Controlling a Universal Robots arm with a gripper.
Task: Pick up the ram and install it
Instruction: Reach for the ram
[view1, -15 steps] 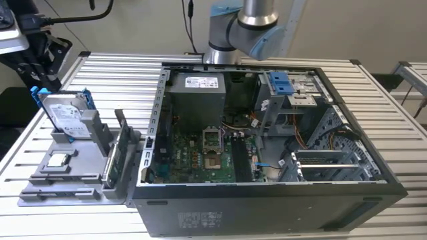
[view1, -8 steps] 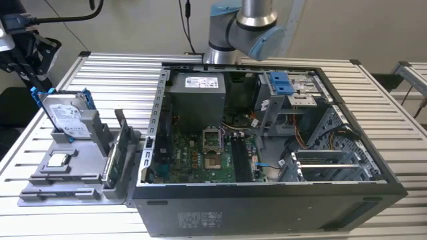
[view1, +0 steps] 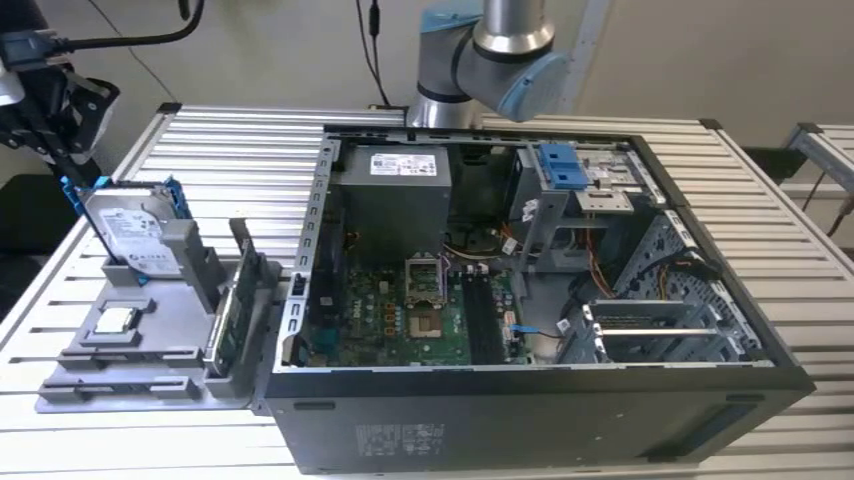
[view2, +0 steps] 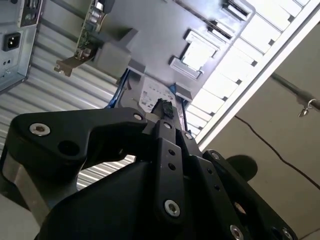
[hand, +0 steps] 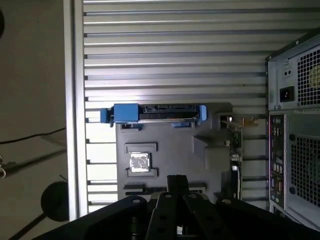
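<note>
arm: stretched out beyond computer case | gripper: hung above grey parts holder, near hard drive | fingers: pressed together, empty

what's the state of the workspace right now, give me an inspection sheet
surface: slatted metal table bearing a grey fixture tray and an open computer case.
job's things: ram, a dark thin stick standing on edge in the tray, untouched; the motherboard lies exposed in the case.
clutter: hard drive in a blue bracket, a square chip and a green card, all on the tray.
claw: claw shut, holding nothing, above the tray.
cables: black cables at the exterior view's upper left; coloured wires inside the case.
surroundings: pale wall; another slatted frame at the exterior view's right.
</note>
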